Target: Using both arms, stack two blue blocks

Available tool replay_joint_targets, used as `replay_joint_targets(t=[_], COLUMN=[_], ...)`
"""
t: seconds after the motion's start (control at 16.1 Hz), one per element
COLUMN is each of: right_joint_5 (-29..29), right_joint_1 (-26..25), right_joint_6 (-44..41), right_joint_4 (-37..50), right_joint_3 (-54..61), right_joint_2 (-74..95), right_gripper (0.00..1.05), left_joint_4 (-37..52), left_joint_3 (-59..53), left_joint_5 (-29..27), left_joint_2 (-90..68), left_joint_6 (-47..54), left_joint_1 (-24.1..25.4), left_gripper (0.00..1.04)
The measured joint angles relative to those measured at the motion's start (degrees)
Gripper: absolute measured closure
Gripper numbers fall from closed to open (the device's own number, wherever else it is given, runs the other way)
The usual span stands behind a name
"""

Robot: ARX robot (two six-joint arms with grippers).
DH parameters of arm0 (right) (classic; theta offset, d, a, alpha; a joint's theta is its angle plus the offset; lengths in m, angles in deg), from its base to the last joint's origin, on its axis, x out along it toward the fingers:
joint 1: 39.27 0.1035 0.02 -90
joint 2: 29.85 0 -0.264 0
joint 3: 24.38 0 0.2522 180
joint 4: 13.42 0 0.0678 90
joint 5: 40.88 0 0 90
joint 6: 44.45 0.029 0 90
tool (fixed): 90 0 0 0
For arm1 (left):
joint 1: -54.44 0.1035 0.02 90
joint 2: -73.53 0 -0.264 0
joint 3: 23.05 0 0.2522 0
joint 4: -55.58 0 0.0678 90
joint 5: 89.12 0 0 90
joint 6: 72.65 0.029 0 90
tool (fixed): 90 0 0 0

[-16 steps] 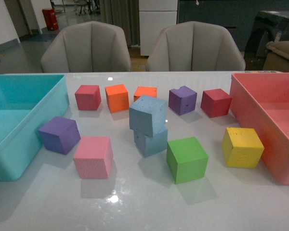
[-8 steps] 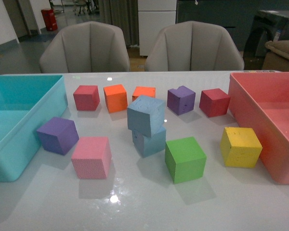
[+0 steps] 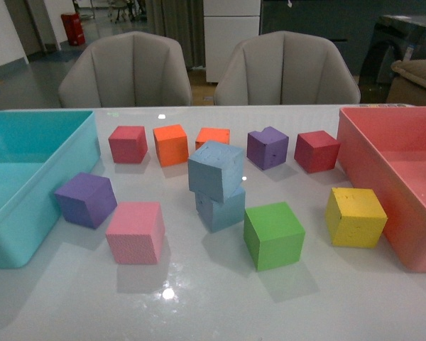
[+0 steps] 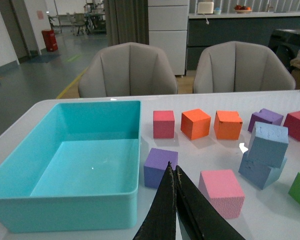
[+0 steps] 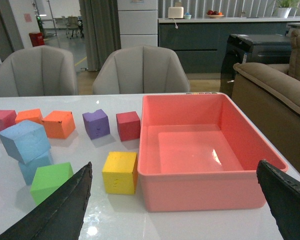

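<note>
Two pale blue blocks stand stacked mid-table. The upper blue block [image 3: 216, 169] sits tilted and twisted on the lower blue block [image 3: 221, 207]. They also show in the left wrist view, upper [image 4: 268, 144] on lower [image 4: 259, 170], and in the right wrist view, upper [image 5: 24, 141] on lower [image 5: 34, 168]. Neither arm shows in the front view. My left gripper [image 4: 174, 171] is shut and empty, pulled back near the purple cube [image 4: 160, 167]. My right gripper [image 5: 174, 192] is open wide and empty, in front of the pink bin [image 5: 200, 186].
A teal bin [image 3: 28, 227] stands at the left, a pink bin [image 3: 383, 206] at the right. Around the stack lie a pink cube [image 3: 135, 232], green cube [image 3: 273, 235], yellow cube [image 3: 355, 217], purple cubes [image 3: 86, 199] [image 3: 268, 148], red cubes [image 3: 128, 144] [image 3: 317, 151] and orange cubes [image 3: 171, 144] [image 3: 213, 137].
The front view has shifted very slightly. The stacked blue blocks and other cubes stay where they were.
</note>
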Motion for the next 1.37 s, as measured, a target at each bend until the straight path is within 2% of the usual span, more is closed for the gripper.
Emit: replay_joint_targets(t=[0.5,0.62,0.87,0.93,1.0,1.37], right_joint_5=[0.0,0.0,0.0,0.0,0.0,0.0], right_joint_1=[0.0,0.0,0.0,0.0,0.0,0.0], right_joint_6=[0.0,0.0,0.0,0.0,0.0,0.0], right_joint_4=[0.0,0.0,0.0,0.0,0.0,0.0], right_joint_3=[0.0,0.0,0.0,0.0,0.0,0.0], right_joint_2=[0.0,0.0,0.0,0.0,0.0,0.0], right_gripper=[0.06,0.06,0.06,0.06,0.06,0.06], left_joint_4=[-5.4,-15.9,-15.8,-15.7,-15.7,-15.7], left_joint_3=[-2.5,-2.5,-2.5,-2.5,-2.5,-2.5], left_joint_5=[0.0,0.0,0.0,0.0,0.0,0.0], left_joint_2=[8.8,18.2,18.3,18.3,18.3,18.3], left_joint_6=[0.0,0.0,0.0,0.0,0.0,0.0], left_joint_1=[0.2,0.2,0.2,0.2,0.2,0.2], left_gripper=[1.03,1.03,1.03,0.98,0.87,0.1])
